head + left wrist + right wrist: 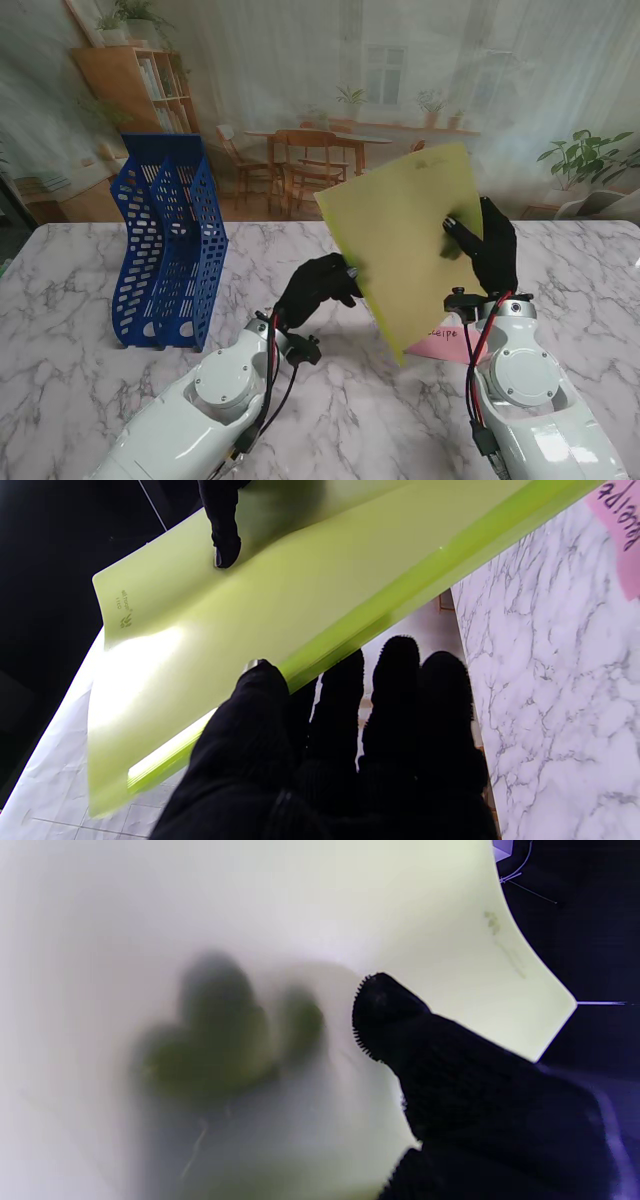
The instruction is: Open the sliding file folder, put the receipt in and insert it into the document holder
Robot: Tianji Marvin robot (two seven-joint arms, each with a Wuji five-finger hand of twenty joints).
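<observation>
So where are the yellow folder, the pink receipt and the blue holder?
yellow folder [400, 235], stand view, middle of its sheet.
pink receipt [445, 343], stand view, its visible corner by the folder.
blue holder [165, 250], stand view, its perforated side wall.

**Three views, one folder in common**

The stand camera looks down from above the shoulders across the marble table [90, 300], the blue document holder [165, 250] at ten o'clock. Each wrist camera looks along its fingers, very close. All three share the yellow-green folder [405, 235] [280, 605] [250, 915], blurred in the right wrist's view.
</observation>
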